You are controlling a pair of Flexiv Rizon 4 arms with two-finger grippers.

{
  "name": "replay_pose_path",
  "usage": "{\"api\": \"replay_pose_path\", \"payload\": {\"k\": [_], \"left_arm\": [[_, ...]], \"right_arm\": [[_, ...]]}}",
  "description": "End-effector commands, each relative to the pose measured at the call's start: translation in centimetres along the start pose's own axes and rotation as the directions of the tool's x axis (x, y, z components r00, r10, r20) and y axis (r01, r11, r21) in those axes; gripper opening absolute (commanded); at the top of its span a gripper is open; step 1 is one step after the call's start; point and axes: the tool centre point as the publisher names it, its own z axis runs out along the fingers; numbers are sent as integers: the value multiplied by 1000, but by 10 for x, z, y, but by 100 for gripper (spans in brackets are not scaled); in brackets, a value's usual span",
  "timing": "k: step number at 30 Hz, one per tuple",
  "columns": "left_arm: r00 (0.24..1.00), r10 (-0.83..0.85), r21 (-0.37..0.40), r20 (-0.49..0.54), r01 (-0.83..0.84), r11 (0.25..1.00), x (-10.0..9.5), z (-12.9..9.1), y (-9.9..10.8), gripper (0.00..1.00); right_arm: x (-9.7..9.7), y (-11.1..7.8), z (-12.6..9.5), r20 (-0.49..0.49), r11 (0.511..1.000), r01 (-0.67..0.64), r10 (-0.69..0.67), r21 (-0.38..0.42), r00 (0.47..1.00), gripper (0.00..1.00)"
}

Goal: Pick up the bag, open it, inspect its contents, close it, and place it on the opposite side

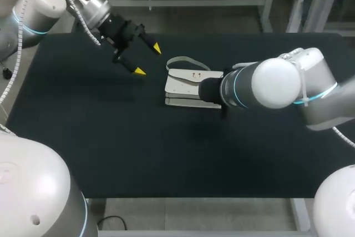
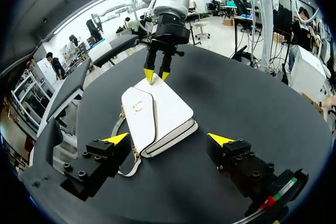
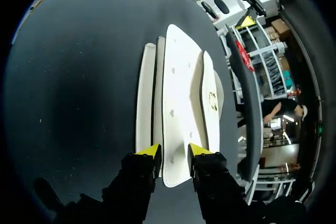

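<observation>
White bag (image 1: 186, 87) lies flat near the middle of the black tabletop (image 1: 111, 137) in the head view, its thin strap (image 1: 183, 58) looped at the far side. Our R arm (image 1: 272, 84) comes in from the right and covers the bag's right end, so we can't see the R gripper's fingers from here. Our L gripper (image 1: 148, 60) hangs left of the bag, apart from it, fingers wide apart w/ nothing btw them.

L wrist view: L gripper (image 2: 168, 139) is spread wide, one yellow tip to each side of the bag (image 2: 157, 114), neither touching it; the bag sits ahead of the fingers. Flap side faces up, w/ a small metal clasp (image 2: 137, 107) on it, and the strap (image 2: 128, 170) trails by one finger. At the bag's far end our R gripper (image 2: 157, 75) comes down w/ tips close together, meeting the bag's edge.

R wrist view: R gripper (image 3: 174, 150) is clamped on the near end of the bag (image 3: 181, 87); a white panel fills the gap and both tips press it from two sides. The rest of the bag stretches away ahead of the fingers on the tabletop (image 3: 79, 77). L gripper (image 3: 224, 4) shows beyond the bag's far end, fingers apart.
</observation>
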Motion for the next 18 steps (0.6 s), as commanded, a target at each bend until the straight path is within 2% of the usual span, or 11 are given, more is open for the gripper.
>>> {"api": "replay_pose_path", "payload": {"k": [1,3,5,6,15,18], "left_arm": [[1000,-1,5,-4,1,1000,-2,1,2,100],[1000,1,6,-5,-1,1000,-2,1,2,100],[1000,1,6,-5,-1,1000,-1,1,3,100],[1000,1,6,-5,-1,1000,-1,1,3,100],[1000,26,9,1,-26,1000,1,3,1,100],[998,27,18,-52,-26,999,-2,6,-5,100]], "right_arm": [[2,-1,5,86,1000,-1,2,-13,996,27],[2,-1,6,86,1000,-3,4,-13,996,22],[2,-1,7,86,1000,-6,7,-12,996,2],[2,-1,7,86,1000,-6,7,-12,996,0],[3,1,5,90,1000,-7,8,-14,996,0],[3,2,4,92,1000,-9,10,-9,996,0]]}}
